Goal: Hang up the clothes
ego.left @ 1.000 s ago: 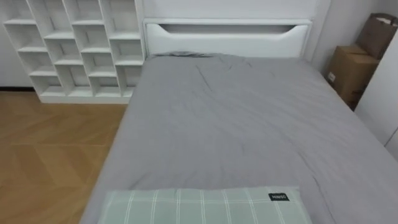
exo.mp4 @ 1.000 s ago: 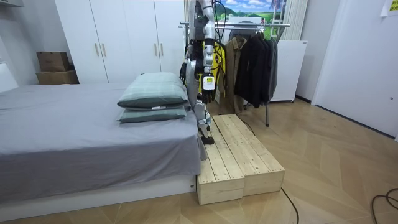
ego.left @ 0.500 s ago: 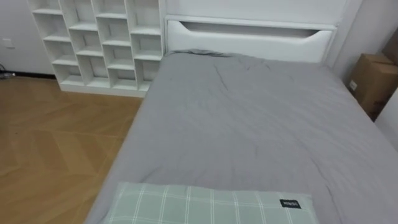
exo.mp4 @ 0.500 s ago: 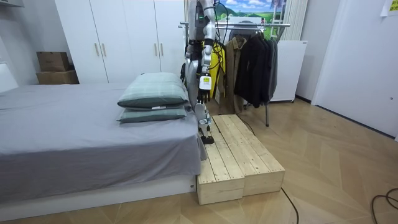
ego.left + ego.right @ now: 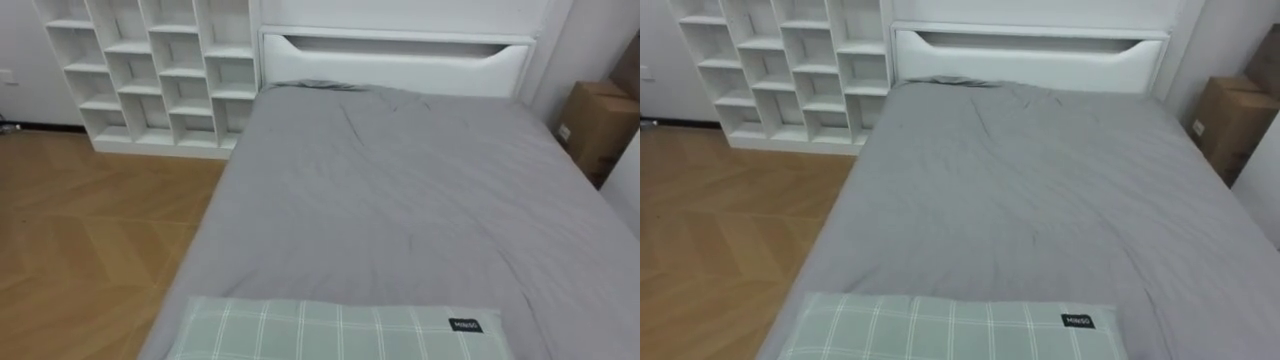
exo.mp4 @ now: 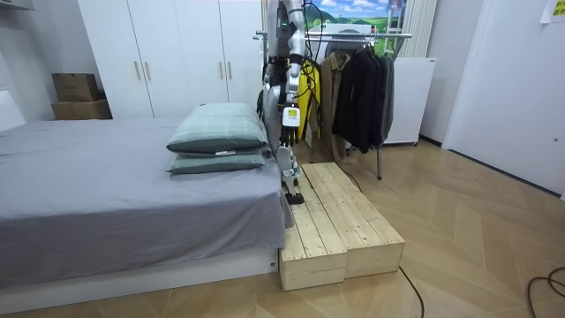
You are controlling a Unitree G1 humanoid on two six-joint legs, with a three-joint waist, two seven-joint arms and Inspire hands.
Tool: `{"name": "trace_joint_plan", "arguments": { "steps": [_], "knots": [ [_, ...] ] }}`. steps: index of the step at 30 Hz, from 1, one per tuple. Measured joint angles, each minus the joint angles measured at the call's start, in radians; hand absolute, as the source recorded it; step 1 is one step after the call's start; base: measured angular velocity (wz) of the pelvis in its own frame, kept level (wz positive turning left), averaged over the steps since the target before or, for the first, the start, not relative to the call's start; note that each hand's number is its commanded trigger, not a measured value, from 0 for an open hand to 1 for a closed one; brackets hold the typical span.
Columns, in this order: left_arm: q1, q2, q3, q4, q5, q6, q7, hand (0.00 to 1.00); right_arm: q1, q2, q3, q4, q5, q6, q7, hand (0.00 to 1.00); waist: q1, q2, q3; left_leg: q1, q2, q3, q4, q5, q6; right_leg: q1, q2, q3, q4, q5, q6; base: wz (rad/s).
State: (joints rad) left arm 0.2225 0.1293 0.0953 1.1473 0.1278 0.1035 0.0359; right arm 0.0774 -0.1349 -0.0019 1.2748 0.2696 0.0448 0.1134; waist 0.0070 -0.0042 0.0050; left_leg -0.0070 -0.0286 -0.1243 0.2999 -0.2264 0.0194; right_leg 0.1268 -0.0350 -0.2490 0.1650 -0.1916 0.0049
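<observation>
The clothes (image 6: 357, 88) hang on a rail (image 6: 380, 35) at about 1 o'clock of the room view, behind the robot's back, at its own 6 o'clock. They are dark jackets packed close together, with a brown coat (image 6: 330, 93) at their 9 o'clock end. Where one jacket ends and the next begins is hard to make out, and the robot's body hides part of the coat. Nothing of them is in a hand.

The robot stands upright on a low wooden platform (image 6: 340, 225), right beside the pillow end of the bed (image 5: 400, 200), facing along it. Its left hand (image 6: 292, 121), on the side nearer the room camera, hangs by its hip, apart from the clothes. It is too small and dark there to tell whether its fingers are spread or curled.

In the eye views, a green checked pillow (image 5: 340, 330) lies at 6 o'clock, cut off by the lower edge. The room view shows 2 such pillows stacked (image 6: 216, 128). The grey sheet runs to a white headboard (image 5: 395, 62) at 12 o'clock. A white cube shelf (image 5: 150, 70) stands at 10 o'clock on the wood floor (image 5: 90, 230), and a cardboard box (image 5: 590, 120) at 2 o'clock is cut by the right edge.
</observation>
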Motion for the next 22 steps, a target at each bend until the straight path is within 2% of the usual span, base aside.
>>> {"name": "trace_joint_plan", "arguments": {
  "steps": [13,15,22],
  "knots": [
    [0.001,0.000,-0.003,-0.003,0.044,0.000,-0.012,0.00,-0.011,-0.017,0.019,0.012,0.000,0.000,0.032,0.00,-0.002,0.006,0.0021,0.002,0.001,0.006,-0.017,0.000,0.000,-0.001,0.002,0.007,-0.015,0.004,0.000,0.00],
    [-0.004,0.000,-0.003,-0.003,0.044,0.000,-0.012,0.00,-0.016,-0.017,0.022,0.020,-0.001,0.000,0.032,0.00,-0.003,0.000,0.0054,0.003,0.000,0.006,-0.018,0.000,0.000,0.000,0.003,0.020,-0.015,0.004,0.000,0.00],
    [-0.003,0.001,-0.003,-0.002,0.044,0.000,-0.009,0.00,-0.017,-0.016,0.022,0.022,0.000,0.000,0.032,0.00,-0.002,-0.004,0.0069,0.018,-0.001,0.012,-0.027,0.000,0.001,0.006,0.005,0.045,-0.015,0.003,0.001,-0.05]
  ]
}}
